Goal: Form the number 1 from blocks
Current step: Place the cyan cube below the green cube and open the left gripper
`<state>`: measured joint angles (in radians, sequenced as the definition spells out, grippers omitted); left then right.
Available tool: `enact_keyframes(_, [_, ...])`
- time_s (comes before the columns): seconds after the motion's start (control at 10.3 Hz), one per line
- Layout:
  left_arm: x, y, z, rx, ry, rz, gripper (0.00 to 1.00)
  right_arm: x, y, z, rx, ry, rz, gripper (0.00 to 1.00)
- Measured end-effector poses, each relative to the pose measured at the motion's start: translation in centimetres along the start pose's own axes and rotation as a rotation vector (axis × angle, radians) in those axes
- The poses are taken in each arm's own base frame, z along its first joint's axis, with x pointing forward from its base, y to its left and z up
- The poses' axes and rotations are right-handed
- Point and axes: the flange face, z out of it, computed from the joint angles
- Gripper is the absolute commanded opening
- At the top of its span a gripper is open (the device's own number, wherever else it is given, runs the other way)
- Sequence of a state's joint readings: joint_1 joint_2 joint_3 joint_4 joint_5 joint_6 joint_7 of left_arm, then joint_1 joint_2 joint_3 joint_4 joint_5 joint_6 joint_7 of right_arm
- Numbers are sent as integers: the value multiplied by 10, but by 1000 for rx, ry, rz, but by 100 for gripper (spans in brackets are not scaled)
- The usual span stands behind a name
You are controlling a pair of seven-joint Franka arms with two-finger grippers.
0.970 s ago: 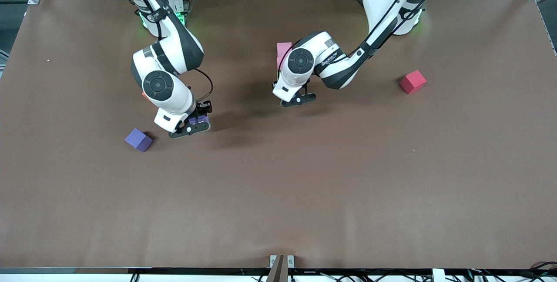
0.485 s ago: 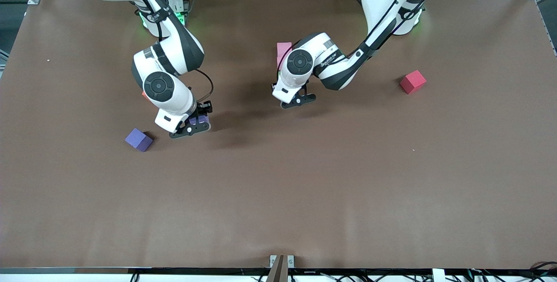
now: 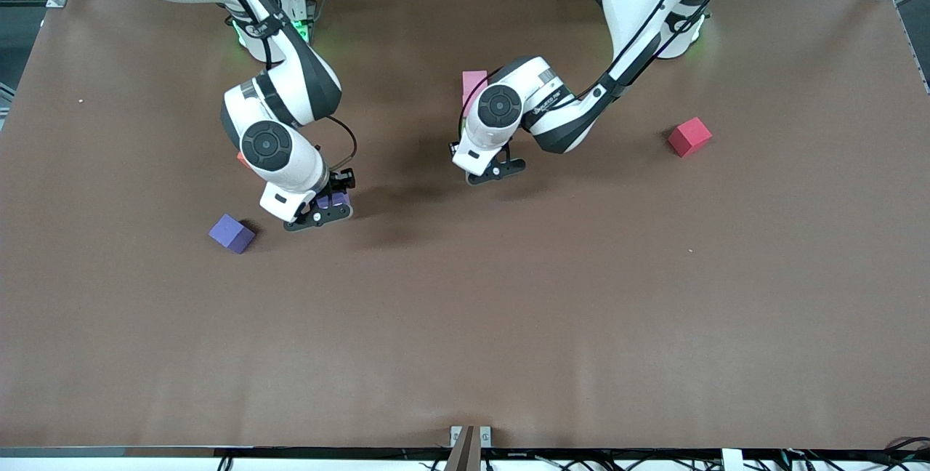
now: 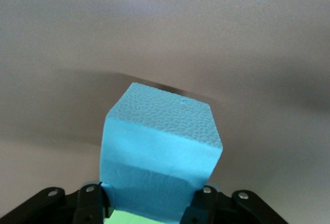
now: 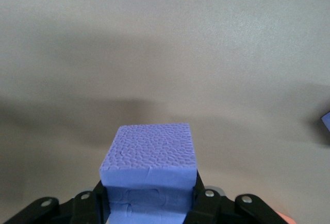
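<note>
My left gripper [image 3: 488, 169] is shut on a light blue block [image 4: 160, 152], held low over the table's middle; in the left wrist view the gripper [image 4: 154, 203] shows a green sliver [image 4: 129, 218] under the block. A pink block [image 3: 474, 82] peeks out beside the left arm's wrist. My right gripper [image 3: 320, 213] is shut on a purple block [image 3: 332, 200], which fills the right wrist view [image 5: 149, 167] between the fingers [image 5: 95, 203]. A second purple block [image 3: 232, 232] lies on the table beside it. A red block [image 3: 689, 137] sits toward the left arm's end.
An orange corner [image 3: 240, 158] shows from under the right arm's wrist. The brown table [image 3: 508, 325] stretches bare toward the front camera. A small metal bracket [image 3: 470, 438] stands at the table's near edge.
The left gripper has edged slightly toward the right arm's end with the light blue block. The right gripper has barely shifted. Both holds are unchanged.
</note>
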<state>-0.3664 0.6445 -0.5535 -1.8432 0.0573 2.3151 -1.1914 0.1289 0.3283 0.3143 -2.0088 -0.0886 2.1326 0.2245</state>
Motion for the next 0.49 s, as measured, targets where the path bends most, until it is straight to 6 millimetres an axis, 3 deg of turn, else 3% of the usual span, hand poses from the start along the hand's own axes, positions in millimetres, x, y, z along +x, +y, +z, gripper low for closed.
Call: enact_keyframes(0.49, [1, -2, 12, 13, -18, -42, 44, 0, -1, 3, 1, -5, -1, 0])
